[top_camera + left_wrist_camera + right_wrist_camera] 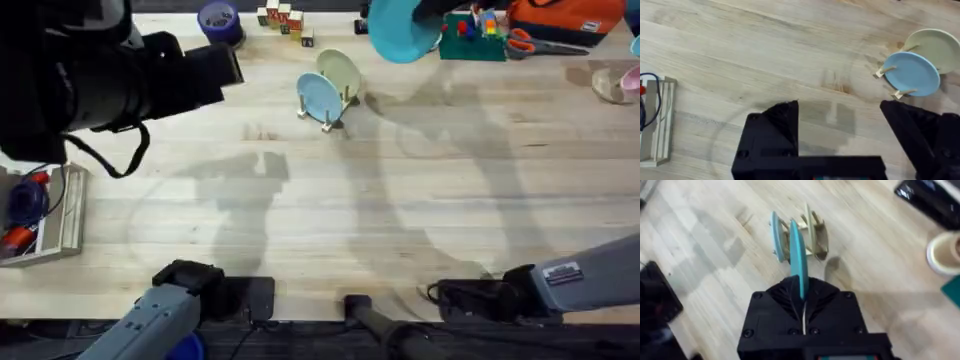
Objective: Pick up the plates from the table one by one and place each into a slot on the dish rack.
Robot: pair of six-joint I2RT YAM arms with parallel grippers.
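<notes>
The right gripper (802, 292) has its jaws pinched on the rim of the turquoise plate (798, 255), which stands on edge between them. In the overhead view this plate (403, 30) hangs in the air near the far edge of the bench (330, 220), beyond and to the right of the dish rack (330, 110).

The rack (812, 235) stands on the bench toward the far middle and already carries two plates upright between its pegs: the pale blue plate (318, 97) in the nearer slot and the pale yellow-green plate (340, 72) behind it. From the right wrist camera the turquoise plate lines up edge-on over the rack, between the pale blue plate (775, 235) and the pale yellow-green one (810, 227), but it is held above them and touches neither.

The left gripper (840, 135) has its jaws wide apart with nothing between them, only bare wood. It is raised over the left part of the bench (large and dark in the overhead view), and its camera shows the rack's two plates (912, 72) off to one side, well apart from its fingers (777, 125)
</notes>
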